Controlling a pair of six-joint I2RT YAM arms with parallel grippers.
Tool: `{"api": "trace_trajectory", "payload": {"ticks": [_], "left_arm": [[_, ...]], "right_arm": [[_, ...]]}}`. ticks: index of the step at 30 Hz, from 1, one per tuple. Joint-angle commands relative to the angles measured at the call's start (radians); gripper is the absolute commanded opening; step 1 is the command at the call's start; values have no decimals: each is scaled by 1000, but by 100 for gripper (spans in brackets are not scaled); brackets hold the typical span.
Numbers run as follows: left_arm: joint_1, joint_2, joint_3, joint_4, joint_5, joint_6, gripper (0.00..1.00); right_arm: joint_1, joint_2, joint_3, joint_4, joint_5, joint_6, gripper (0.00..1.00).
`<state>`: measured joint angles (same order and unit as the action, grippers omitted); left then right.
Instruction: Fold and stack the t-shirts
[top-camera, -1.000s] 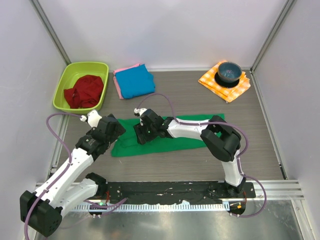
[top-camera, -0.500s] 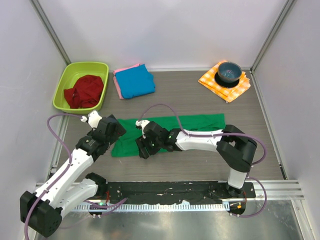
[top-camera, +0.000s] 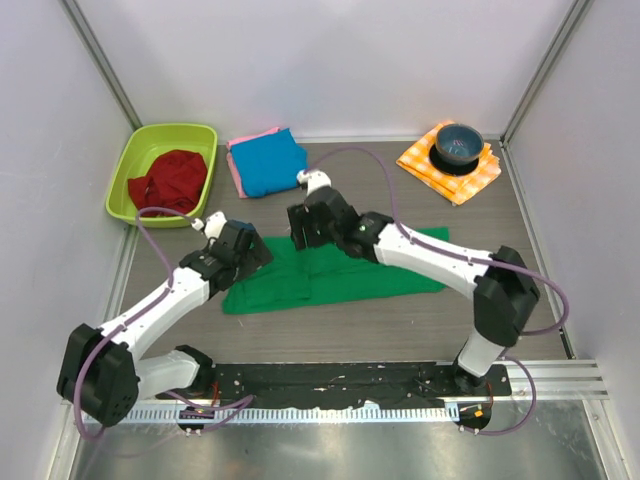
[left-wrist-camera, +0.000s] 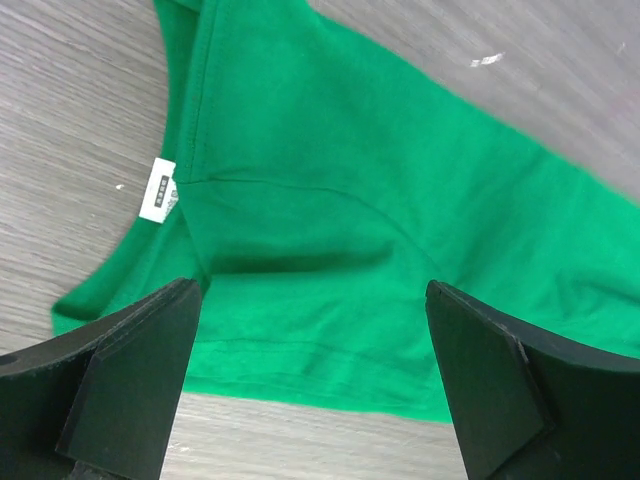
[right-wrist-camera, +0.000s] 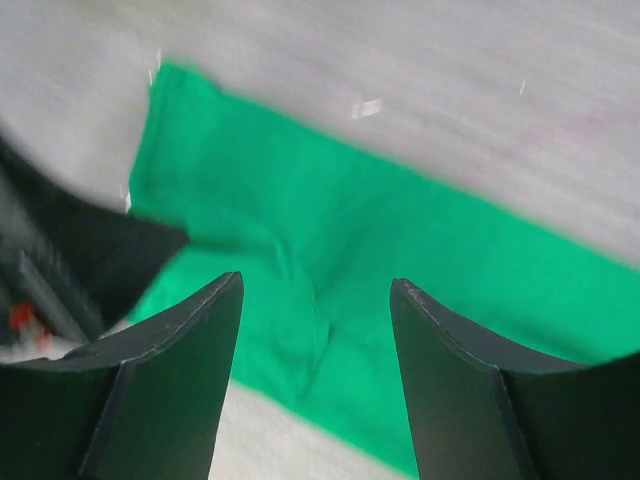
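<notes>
The green t-shirt (top-camera: 345, 275) lies flat at the centre of the top view, folded into a long band that runs left to right across the table (top-camera: 400, 190). In the left wrist view its white label (left-wrist-camera: 158, 190) shows at the neck edge, centre left.

The left gripper (top-camera: 243, 250) is over the band's left end. Its jaws are spread wide, with only green cloth showing between them. The right gripper (top-camera: 303, 228) is at the band's upper edge, a little left of centre. Its jaws stand apart and hold nothing, and its own view is blurred.

The blue t-shirt (top-camera: 270, 165) lies folded at upper centre-left on the pink t-shirt (top-camera: 233, 172), whose edge shows on the left. The lime basin (top-camera: 122, 190) at upper left holds a red cloth (top-camera: 168, 182). At upper right a dark bowl (top-camera: 458, 145) stands on the orange checked cloth (top-camera: 418, 158).
</notes>
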<state>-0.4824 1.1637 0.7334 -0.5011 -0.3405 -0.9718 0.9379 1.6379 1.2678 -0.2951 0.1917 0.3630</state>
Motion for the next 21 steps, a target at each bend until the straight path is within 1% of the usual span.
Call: {"api": "trace_trajectory", "payload": {"ticks": [1,2,3,5,7,8,10,11,12,13,14,16,19,20,21], "left_arm": [[-4,-88,-44,27,-75,-181,100],[-2,-111,-63,33,-97,-208,100],[-2,-151,-80,45,-94,-226,100],[-2,-165,-118,68,-75,-267,100],[-2,-139,-114,88,-58,-265,100],[-2,-118,-109,88,-43,-260,100],[-2,-70,-111,124,-32,-260,100],[-2,-58,-118,143,-25,-268,100],[-2,-46,-124,197,-17,-278,100],[-2,-29,-132,219,-15,-284,100],[-2,0,-132,252,-12,-291,100],[-2,33,-124,283,-9,-294,100],[-2,89,-91,314,-2,-288,100],[-2,115,-85,322,0,-286,100],[-2,126,-68,326,1,-281,100]], "right_arm": [[-28,166,194,-79,-15,-78,67],[-30,230,255,-82,-53,-85,66],[-31,267,283,-84,-54,-90,66],[-53,319,344,-116,-52,-90,67],[-82,339,331,-112,-37,-76,67],[-123,327,277,-101,-28,-69,66],[-166,254,204,-73,14,-52,66],[-194,225,132,-61,34,-50,67],[-238,197,95,-58,93,-42,66],[-257,127,62,-55,132,-30,67],[-272,97,1,-53,162,-21,66],[-315,13,-56,-56,244,7,66],[-376,-77,-168,-55,284,43,66],[-398,-90,-185,-55,294,53,67],[-431,-99,-203,-56,343,65,66]]}}
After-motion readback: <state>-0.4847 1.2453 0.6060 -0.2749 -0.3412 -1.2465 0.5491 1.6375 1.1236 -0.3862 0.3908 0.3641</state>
